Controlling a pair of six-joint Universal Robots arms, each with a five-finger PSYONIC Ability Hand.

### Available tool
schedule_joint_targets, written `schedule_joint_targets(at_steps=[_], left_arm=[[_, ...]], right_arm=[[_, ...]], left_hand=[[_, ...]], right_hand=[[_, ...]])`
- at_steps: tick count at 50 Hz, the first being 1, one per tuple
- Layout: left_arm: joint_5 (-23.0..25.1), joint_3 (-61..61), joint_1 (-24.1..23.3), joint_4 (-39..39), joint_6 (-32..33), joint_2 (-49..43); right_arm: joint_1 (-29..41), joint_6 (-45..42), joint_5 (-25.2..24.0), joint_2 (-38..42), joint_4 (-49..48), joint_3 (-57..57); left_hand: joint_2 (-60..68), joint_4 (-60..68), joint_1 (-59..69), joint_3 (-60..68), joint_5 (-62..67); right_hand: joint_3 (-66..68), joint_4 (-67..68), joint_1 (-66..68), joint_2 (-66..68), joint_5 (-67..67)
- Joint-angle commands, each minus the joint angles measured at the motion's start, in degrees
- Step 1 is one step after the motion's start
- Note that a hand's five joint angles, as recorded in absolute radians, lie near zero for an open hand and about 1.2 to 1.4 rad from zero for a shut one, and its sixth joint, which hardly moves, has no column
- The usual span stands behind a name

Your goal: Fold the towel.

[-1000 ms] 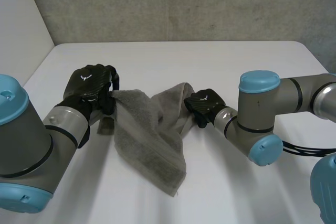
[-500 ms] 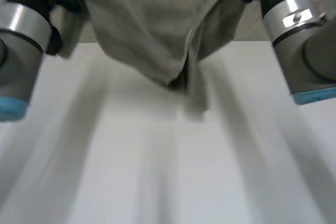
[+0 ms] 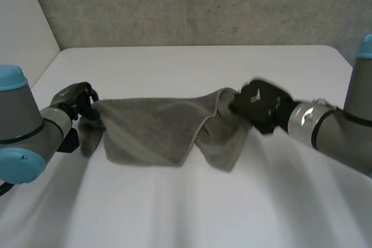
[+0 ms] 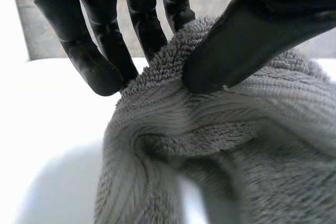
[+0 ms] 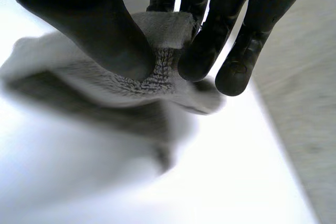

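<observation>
Lowered towel (image 3: 154, 129) now stretches between left hand (image 3: 75, 100) and right hand (image 3: 258, 105).

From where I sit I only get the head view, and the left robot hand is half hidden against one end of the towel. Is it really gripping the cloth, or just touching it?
Observer: Gripping. In the left wrist view the left robot hand pinches a bunched ridge of the grey towel between its thumb and fingers.
Operator: And the other one, on the far end?
Observer: Also gripping. In the right wrist view the right robot hand presses its thumb on top of the towel's edge, with its fingers behind it.
</observation>
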Motion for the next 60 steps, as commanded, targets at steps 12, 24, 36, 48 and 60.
schedule_joint_targets(at_steps=[12,24,36,48,60], left_arm=[[-0.5,9.4,1.6,0.7,11.4,-4.2],[-0.2,1.7,-3.0,0.8,16.1,6.3],[2.2,-13.2,-14.4,2.3,20.3,16.8],[-1.8,-10.5,-25.7,5.1,20.7,5.1],[-6.7,-2.0,-27.6,6.2,24.1,-4.8]], right_arm=[[1.1,-6.9,-0.1,1.0,1.3,7.5],[0.7,-6.8,0.1,1.1,-1.0,8.4],[0.5,-5.1,0.4,1.2,-2.8,8.4],[0.7,-2.1,0.5,1.7,-3.5,8.4],[0.8,-2.1,0.5,1.8,-3.5,9.0]], left_hand=[[-36.0,-35.7,-32.8,-36.1,-46.0],[-78.9,-78.6,-75.8,-79.1,-89.0],[-77.6,-77.3,-74.4,-77.7,-87.6],[-73.6,-73.2,-70.4,-73.7,-83.6],[-65.3,-65.0,-62.1,-65.4,-75.4]], right_hand=[[2.9,3.3,3.3,4.4,3.1],[2.9,3.3,3.3,4.4,3.1],[2.9,3.3,3.3,4.4,3.1],[2.9,3.3,3.3,4.4,3.1],[2.9,3.3,3.3,4.4,3.1]])
